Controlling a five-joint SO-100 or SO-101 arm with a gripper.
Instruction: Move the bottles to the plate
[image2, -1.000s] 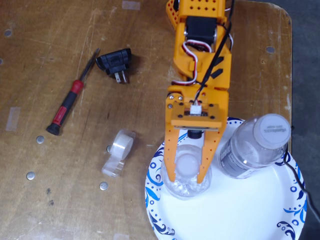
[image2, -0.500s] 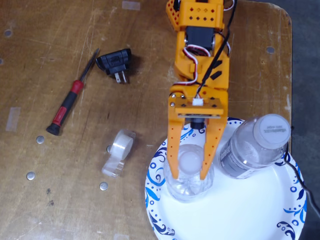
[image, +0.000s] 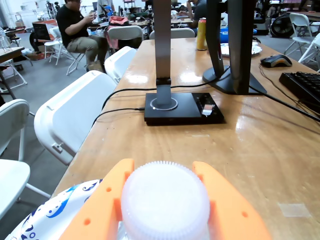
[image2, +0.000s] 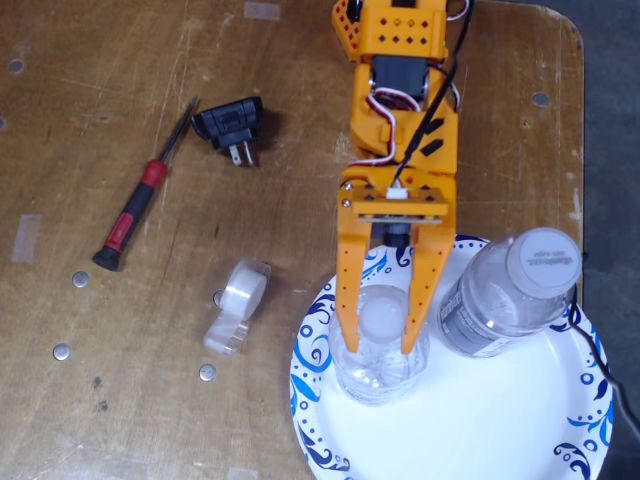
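In the wrist view the orange gripper (image: 165, 210) straddles the ribbed, whitish cap of a bottle (image: 165, 200), one smooth plastic finger (image: 102, 210) on each side of the cap, both pressing it. A sliver of the plate (image: 60, 212), white paper with blue swirls, shows at lower left. In the fixed view the same gripper (image2: 372, 342) reaches down over the left bottle (image2: 378, 370), which stands upright on the left part of the plate (image2: 500, 430), inside its patterned rim. The jaws sit at either side of the cap and neck, spread about as wide as the cap, so I read them as still clamped rather than loosened. The second bottle (image2: 510, 295), clear and ribbed with a pale label, stands on the plate's upper right, near the first but not touching it. Both bottles being on the plate, the step in hand seems to be letting go: the fingers should part fully and lift straight up, since a light, slick bottle tips easily if a finger drags its cap. On the worn wooden table (image2: 120, 400) lie a clear tape roll (image2: 240, 300), a red-handled screwdriver (image2: 135, 215) and a black plug (image2: 232, 128), all well apart from the plate
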